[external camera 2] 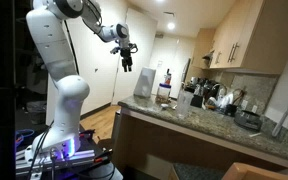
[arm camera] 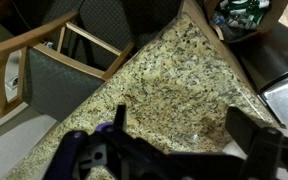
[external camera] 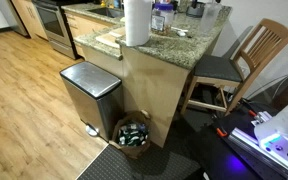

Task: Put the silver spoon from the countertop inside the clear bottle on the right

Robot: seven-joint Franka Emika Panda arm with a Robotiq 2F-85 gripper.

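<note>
The silver spoon [external camera: 180, 33] lies flat on the speckled granite countertop [external camera: 154, 45], right of the white paper-towel roll. The clear bottle [external camera: 211, 16] stands near the counter's far right end; it also shows in an exterior view [external camera 2: 184, 100]. My gripper [external camera 2: 127, 62] hangs high in the air above the counter's near end, well clear of everything, with its fingers apart and empty. In the wrist view the two dark fingers [arm camera: 184, 128] frame bare granite [arm camera: 154, 70] far below. The spoon and bottle are not clearly seen there.
A paper-towel roll [external camera: 136, 22] and a see-through container with blue top [external camera: 161, 14] stand on the counter. A steel trash can [external camera: 89, 92], a paper bag [external camera: 134, 133] and a wooden chair [external camera: 246, 55] stand round it. Appliances crowd the counter's back [external camera 2: 224, 100].
</note>
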